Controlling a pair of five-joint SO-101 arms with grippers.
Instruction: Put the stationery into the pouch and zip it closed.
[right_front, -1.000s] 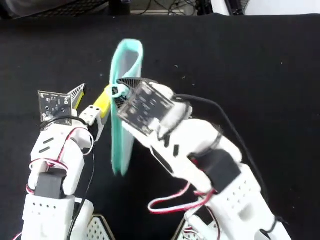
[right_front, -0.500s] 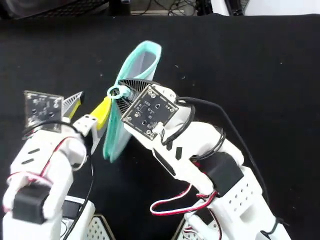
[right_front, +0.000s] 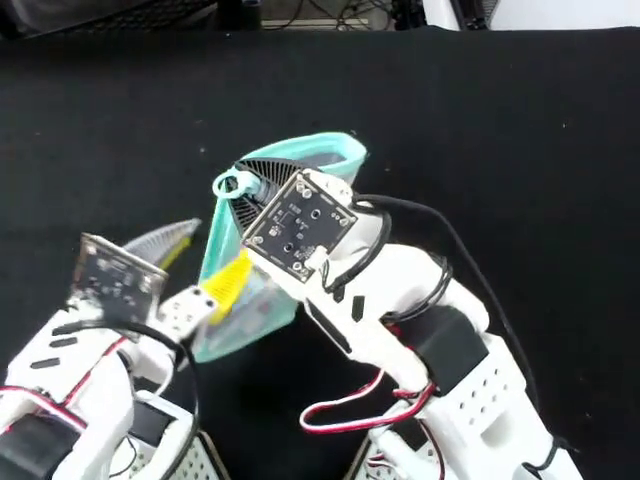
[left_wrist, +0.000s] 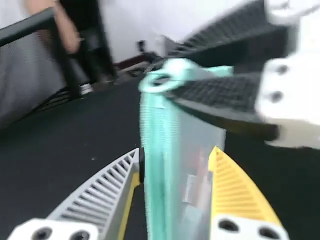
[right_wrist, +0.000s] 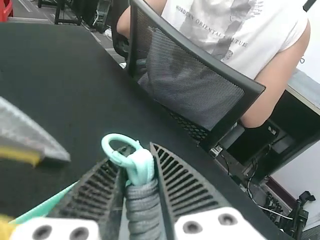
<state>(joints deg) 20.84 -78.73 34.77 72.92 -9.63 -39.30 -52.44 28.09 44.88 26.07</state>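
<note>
Since a second ago, the pouch (right_front: 262, 308) tips over and its far end swings to the right. The left arm (right_front: 70, 380) drops back toward the near edge and turns in, so its yellow finger (right_front: 232, 280) now lies over the pouch.

The black table (right_front: 520, 120) is under it all. The right arm (right_front: 430, 340) reaches in from the near right, and the left arm sits at the near left. The green pouch is in the middle, between the two arms, tilted, with its clear side up. Blurry shapes (left_wrist: 192, 182) show through the clear side, and I cannot tell what they are.

The left gripper (left_wrist: 175, 152) is part open, with the near end of the pouch between its grey finger (left_wrist: 100, 195) and its yellow one. I cannot tell if they press on it. The right gripper (right_wrist: 136, 155) is pinched tight on the zip pull (right_wrist: 136, 167), at the top edge of the pouch. The pull's little ring (right_front: 232, 185) sticks out past the fingertips.
</note>
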